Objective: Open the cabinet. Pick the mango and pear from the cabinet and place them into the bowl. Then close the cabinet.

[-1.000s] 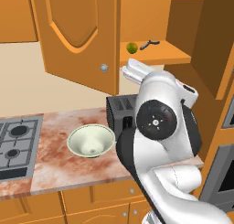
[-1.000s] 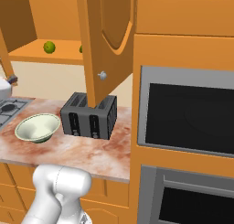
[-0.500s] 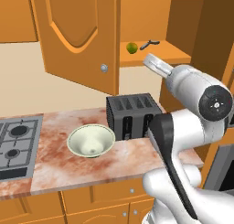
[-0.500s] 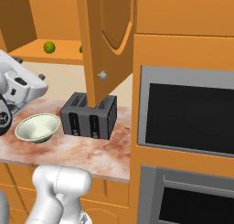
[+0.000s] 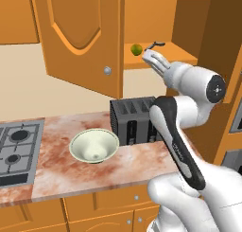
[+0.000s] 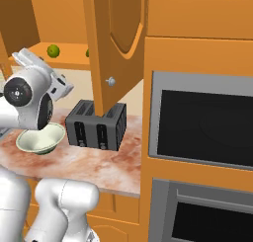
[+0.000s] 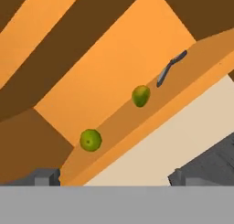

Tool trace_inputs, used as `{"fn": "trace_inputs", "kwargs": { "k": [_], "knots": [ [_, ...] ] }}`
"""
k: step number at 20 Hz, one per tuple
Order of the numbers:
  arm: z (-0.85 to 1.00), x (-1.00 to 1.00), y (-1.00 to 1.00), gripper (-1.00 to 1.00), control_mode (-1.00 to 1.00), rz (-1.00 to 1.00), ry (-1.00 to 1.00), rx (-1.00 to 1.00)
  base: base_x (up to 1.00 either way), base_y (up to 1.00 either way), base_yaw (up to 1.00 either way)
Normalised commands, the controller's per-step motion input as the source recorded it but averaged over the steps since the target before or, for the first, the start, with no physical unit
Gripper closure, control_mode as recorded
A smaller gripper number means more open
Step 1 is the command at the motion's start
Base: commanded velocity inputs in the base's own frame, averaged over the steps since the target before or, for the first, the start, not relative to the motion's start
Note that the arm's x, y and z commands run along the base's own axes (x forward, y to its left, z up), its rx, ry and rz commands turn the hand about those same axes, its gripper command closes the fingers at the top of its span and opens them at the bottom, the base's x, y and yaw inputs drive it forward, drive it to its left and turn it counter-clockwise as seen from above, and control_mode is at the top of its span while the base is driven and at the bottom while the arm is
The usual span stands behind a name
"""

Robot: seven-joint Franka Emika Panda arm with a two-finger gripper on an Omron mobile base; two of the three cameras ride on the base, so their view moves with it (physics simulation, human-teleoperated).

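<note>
The large orange wooden wall cabinet stands open, its arched-panel door swung out toward the near side. On its orange shelf lie two small green fruits and a dark grey curved utensil. The olive-green teardrop pear sits in the middle, its long axis tilted in the hand view; which end is the stem I cannot tell. A round green fruit lies apart from it along the shelf. The gripper hovers in front of the shelf with its jaws spread wide, holding nothing, and the pear is ahead of it, well apart. The wide cream-green bowl rests on the marbled reddish bench, just left of the black toaster.
</note>
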Motion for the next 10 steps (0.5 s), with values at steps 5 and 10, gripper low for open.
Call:
{"fn": "trace_inputs", "kwargs": {
  "k": [5, 10],
  "knots": [
    [-0.12, 0.77, 0.7, -1.0, -1.0, 0.26, 0.07, 0.11, 0.0, 0.0, 0.0],
    [-0.1, 0.33, 1.0, -1.0, -1.0, 0.19, 0.02, 0.0, 0.0, 0.0, 0.0]
  ]
}}
